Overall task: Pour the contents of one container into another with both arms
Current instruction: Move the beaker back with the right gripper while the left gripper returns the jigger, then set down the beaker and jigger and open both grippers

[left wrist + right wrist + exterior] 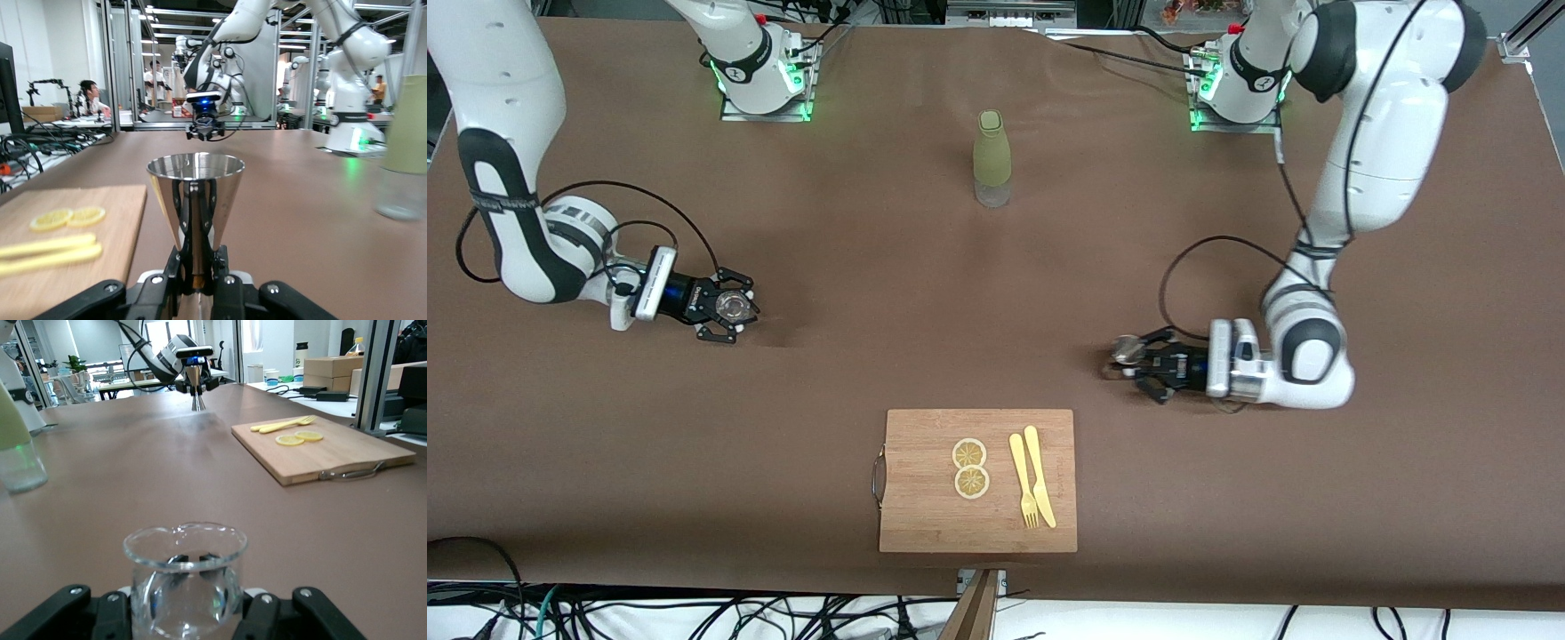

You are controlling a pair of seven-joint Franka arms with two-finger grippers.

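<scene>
Front view: the two arms are well apart, each low at its own end of the table.
Left gripper (1138,360): clamped on the steel jigger (195,193), upright, at its narrow waist.
Right gripper (729,307): closed around the clear glass tumbler (185,577), upright.
Between them: olive-green bottle (991,158); cutting board (978,480) nearer the camera.
Doing it well: likely bring both together mid-table, keep the tumbler level, tip the jigger slowly over its mouth.

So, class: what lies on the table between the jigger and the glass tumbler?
Only bare brown table between jigger and tumbler, in the front view.
</scene>
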